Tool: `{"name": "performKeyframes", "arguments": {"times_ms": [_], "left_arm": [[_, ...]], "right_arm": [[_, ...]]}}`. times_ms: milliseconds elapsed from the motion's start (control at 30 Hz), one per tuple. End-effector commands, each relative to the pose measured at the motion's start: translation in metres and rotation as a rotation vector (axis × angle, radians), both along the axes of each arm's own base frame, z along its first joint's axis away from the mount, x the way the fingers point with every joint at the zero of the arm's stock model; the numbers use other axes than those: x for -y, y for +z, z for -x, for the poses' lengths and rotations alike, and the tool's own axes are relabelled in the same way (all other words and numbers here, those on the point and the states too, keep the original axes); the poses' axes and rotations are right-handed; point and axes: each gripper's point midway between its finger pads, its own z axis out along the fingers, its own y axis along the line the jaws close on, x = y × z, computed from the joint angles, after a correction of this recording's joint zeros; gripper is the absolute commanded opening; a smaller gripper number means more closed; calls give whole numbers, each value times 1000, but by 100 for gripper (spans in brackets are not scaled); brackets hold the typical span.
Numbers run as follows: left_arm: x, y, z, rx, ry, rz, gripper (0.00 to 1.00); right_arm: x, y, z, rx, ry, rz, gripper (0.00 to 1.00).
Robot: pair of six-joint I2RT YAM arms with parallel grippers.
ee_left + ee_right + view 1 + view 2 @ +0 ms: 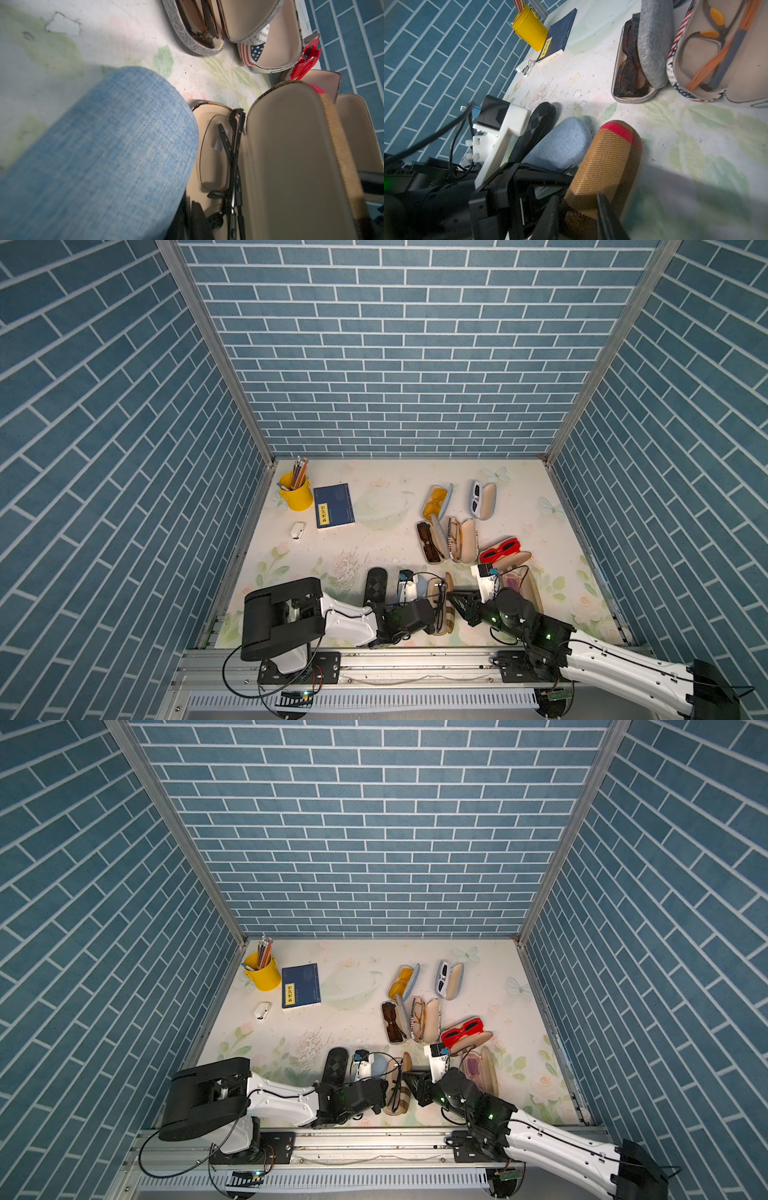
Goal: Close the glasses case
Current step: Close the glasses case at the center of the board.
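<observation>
Floral-print tabletop [374, 531], near edge: tan plaid glasses case with red stripe [608, 149], open, black-framed glasses [225, 141] inside. Lid raised, pushed by right gripper [578, 199] jaws; left gripper [434, 620] jaws pressed together.

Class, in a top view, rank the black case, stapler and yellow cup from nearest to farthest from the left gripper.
1. Black case: beside the left gripper, on its left.
2. Stapler: farther back, near the left wall.
3. Yellow cup: back left corner, behind the stapler.
</observation>
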Motion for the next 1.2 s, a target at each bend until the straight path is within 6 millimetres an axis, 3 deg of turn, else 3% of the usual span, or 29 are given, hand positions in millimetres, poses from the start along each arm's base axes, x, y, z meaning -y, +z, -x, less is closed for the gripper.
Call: {"name": "performKeyframes", "arguments": {"times_ms": [0, 1167], "left_arm": [[-1, -8, 1, 1, -5, -10, 11], [5, -7, 2, 4, -16, -1, 9]], "right_arm": [[0, -14, 8, -50, 20, 23, 30], [-8, -24, 11, -53, 38, 56, 30]]}}
